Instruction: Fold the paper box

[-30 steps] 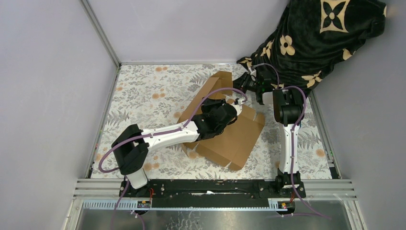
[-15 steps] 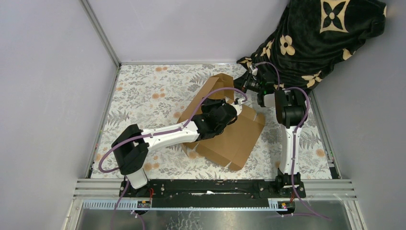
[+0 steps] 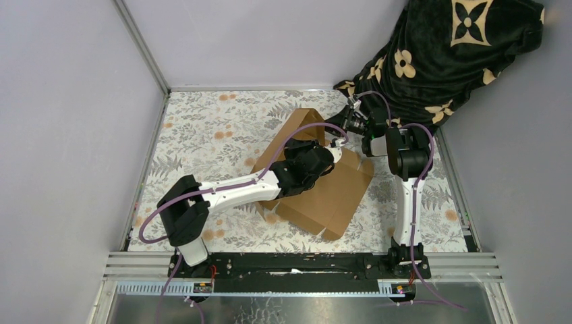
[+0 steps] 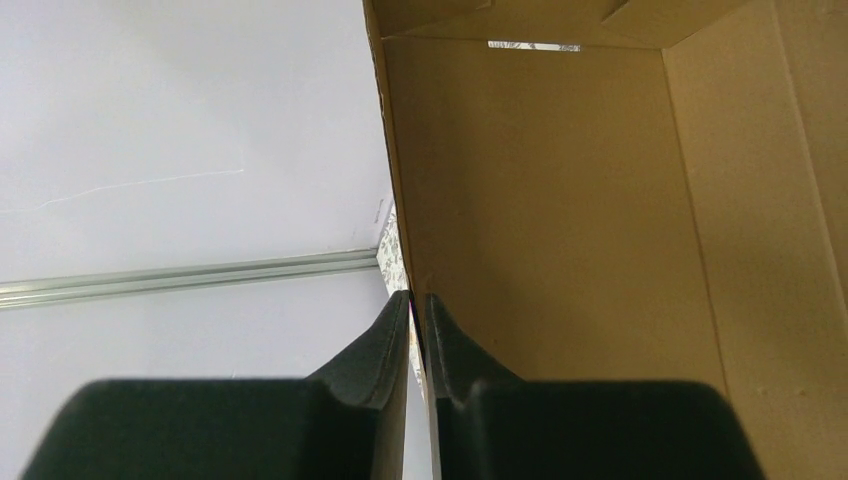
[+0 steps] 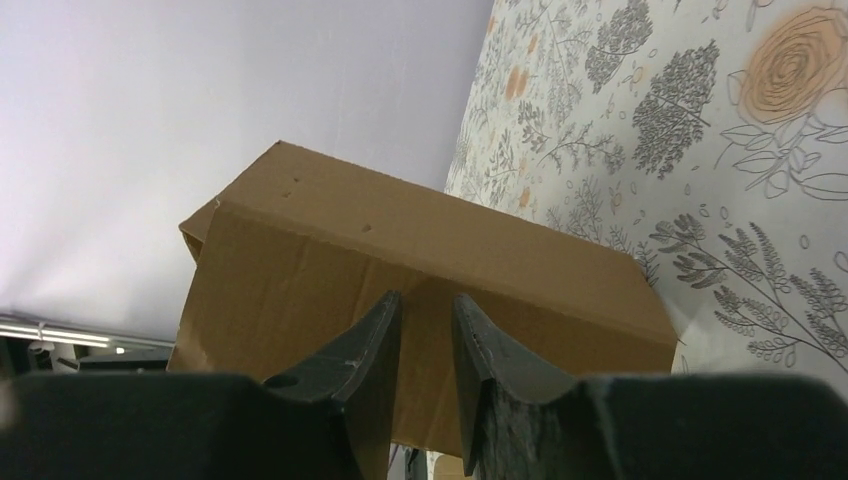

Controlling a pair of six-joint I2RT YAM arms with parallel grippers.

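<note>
**Light, stiff card: take it by the edges**

On my left, the left gripper [image 4: 417, 300] has its jaws pinched together on the top edge of an upright wall of the box [image 3: 330, 196]. The box lies mid-worktop [image 3: 202, 128], toward the far right, with its near panel flat and its far panels raised.

I judge it light and stiff across the panels but springy at the creases, so a released flap would likely swing open. The card is thin and would dent under a hard squeeze. Edges close to a crease look like the best hold. The flat faces suit pushing, not gripping.

On the right, the right gripper [image 5: 428, 300] faces the outside of a raised far panel, its jaws a little apart with nothing between them. I cannot tell whether the tips touch the card.
</note>
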